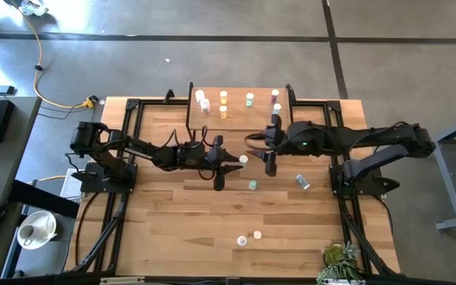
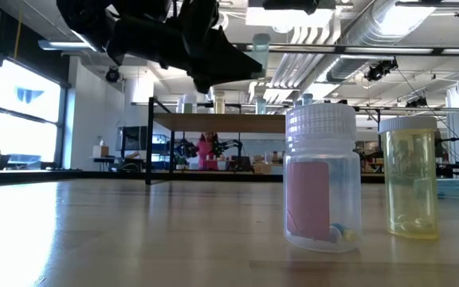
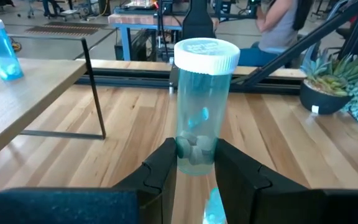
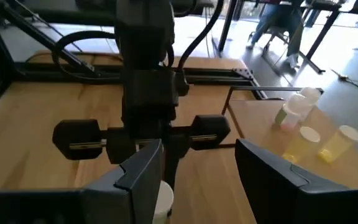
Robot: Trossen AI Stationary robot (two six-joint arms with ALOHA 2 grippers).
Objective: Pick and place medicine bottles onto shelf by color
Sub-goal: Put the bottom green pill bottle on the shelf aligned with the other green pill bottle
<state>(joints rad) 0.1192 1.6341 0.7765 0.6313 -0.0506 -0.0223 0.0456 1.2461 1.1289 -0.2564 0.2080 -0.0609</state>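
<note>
Left claw (image 3: pixel 194 167) is clamped on a clear blue-tinted bottle (image 3: pixel 202 106), held upright above the tabletop (image 3: pixel 278 143); right claw (image 4: pixel 197 171) hangs close opposite, fingers apart.

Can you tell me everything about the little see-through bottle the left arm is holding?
The bottle is clear, blue-tinted plastic with a ribbed white cap, standing upright. Small pale pills lie at its bottom. The left tool pinches its lower part between two dark fingers, above the wooden table.
</note>
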